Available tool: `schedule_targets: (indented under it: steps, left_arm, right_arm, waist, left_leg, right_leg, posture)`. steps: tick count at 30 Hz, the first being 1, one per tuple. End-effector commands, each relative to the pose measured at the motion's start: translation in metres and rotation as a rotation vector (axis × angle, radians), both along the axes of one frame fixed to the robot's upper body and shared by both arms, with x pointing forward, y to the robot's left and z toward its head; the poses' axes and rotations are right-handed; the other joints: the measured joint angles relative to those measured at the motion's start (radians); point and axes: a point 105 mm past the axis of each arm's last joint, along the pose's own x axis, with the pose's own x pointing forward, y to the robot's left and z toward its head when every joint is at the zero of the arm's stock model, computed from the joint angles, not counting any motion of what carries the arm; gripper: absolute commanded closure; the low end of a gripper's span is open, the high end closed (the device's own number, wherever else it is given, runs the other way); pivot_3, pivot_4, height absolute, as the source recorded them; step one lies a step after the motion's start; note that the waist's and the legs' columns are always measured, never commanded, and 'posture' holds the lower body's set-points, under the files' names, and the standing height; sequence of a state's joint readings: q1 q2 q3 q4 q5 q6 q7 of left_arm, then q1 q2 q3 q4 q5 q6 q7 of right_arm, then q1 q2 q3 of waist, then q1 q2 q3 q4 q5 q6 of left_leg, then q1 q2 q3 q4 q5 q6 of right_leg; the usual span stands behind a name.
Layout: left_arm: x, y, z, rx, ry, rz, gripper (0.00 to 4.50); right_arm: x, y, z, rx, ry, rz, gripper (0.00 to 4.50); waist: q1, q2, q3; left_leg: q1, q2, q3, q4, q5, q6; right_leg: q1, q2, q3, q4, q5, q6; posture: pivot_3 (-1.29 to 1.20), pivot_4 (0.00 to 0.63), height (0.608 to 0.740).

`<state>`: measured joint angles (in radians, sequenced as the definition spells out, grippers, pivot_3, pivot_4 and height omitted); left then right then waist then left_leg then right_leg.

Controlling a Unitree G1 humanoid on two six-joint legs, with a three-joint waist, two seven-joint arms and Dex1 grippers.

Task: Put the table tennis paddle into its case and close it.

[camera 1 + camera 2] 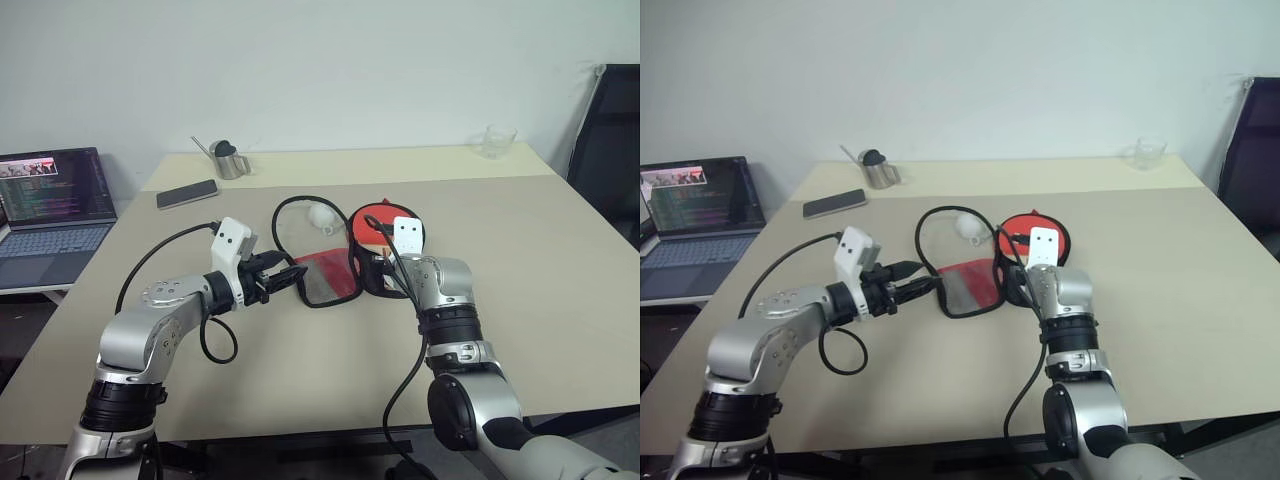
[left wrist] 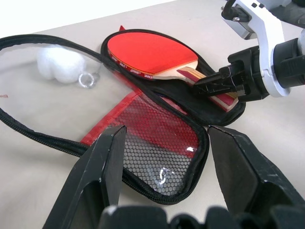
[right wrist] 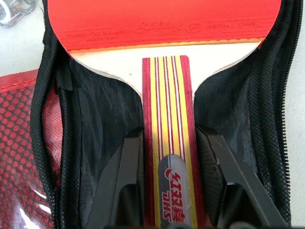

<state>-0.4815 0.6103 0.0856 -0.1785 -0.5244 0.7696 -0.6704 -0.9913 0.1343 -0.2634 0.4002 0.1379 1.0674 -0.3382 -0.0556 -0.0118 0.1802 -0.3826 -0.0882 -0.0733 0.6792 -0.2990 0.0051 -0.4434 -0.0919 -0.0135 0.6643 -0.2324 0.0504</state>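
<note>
Left gripper (image 1: 290,276) hovers at the near edge of the case's open flap (image 2: 157,152), fingers spread, nothing between them. Flap is clear plastic over red honeycomb mesh with black zip edging, lying flat on the table (image 1: 500,290); a white fluffy ball (image 2: 62,67) on a small metal ring sits under or on the clear part, cannot tell which.

Case (image 1: 345,255) lies open in 2 halves at table centre. Right half is soft black fabric, and the paddle (image 2: 152,55) lies in it, smooth red rubber face up.

Right gripper (image 3: 169,157) pinches the paddle's striped wooden handle (image 3: 167,124), 1 finger on each side.

Step in hand, as I read it: seating the paddle. Handle end looks close to the case's narrow end in the left wrist view; ease it in straight until the wood sits inside the zip line, then let go without dragging fabric. Left should grab the flap by its stiff black edge, not the slick plastic.
</note>
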Motion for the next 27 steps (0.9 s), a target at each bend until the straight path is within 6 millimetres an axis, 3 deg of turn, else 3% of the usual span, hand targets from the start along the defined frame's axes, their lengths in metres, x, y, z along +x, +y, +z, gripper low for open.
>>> schedule_targets:
  steps: [1,27]
  left_arm:
    - [-0.003,0.003,0.013,0.018,-0.065,0.0,1.53]
    - [-0.004,0.0,0.013,0.023,-0.061,-0.017,1.53]
  right_arm:
    - [-0.004,0.018,-0.003,0.031,0.002,0.035,3.34]
    - [-0.002,0.004,-0.006,-0.019,-0.009,-0.028,3.34]
  waist:
    - [0.0,0.0,0.0]
    - [0.0,0.0,0.0]
  left_leg:
    - [0.0,0.0,0.0,0.0,0.0,0.0]
    - [0.0,0.0,0.0,0.0,0.0,0.0]
  right_leg:
    - [0.0,0.0,0.0,0.0,0.0,0.0]
    - [0.0,0.0,0.0,0.0,0.0,0.0]
  posture:
    - [0.0,0.15,0.74]
    - [0.0,0.15,0.74]
